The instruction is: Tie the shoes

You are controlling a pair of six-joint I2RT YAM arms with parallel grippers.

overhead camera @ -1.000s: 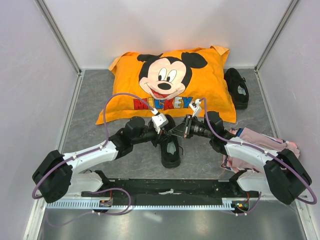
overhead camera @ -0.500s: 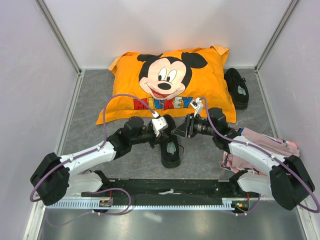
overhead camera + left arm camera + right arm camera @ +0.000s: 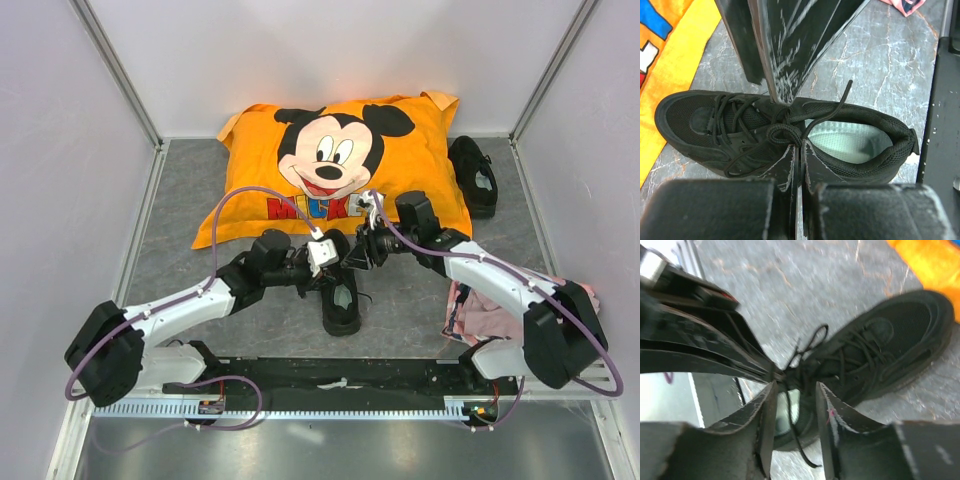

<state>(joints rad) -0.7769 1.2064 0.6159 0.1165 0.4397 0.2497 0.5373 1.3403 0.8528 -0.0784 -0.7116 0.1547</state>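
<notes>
**Two grippers on one knot: mid-tie on the near shoe**

One black low-top mesh sneaker (image 3: 342,300) lies mid-way across the grey marbled desk (image 3: 180,220), toe toward the orange Mickey Mouse pillow (image 3: 340,150), heel toward the arm bases. Its twin, the second black sneaker (image 3: 474,178), sits well apart at far right by the pillow's corner; its lacing is too small to judge. A pink cloth (image 3: 488,318) lies near the right arm.

On the left gripper (image 3: 799,150) the jaws are together, tips at the tongue where the thin black laces (image 3: 785,134) bunch into a loose loop. The right wrist view shows strands converging at its tip, so it looks clamped on them. On the right gripper (image 3: 796,386) the jaws are apart, just over the same spot w/ one free lace end hanging btwn the fingers, nothing gripped.

Step in hand, prob.: forming the bow on the near shoe, w/ left pinning the loop and right lining up on the free strand. Nxt move needs right to close on that strand w/o catching the left fingers, then pull sideways against left's hold. Knot isn't snug yet.
</notes>
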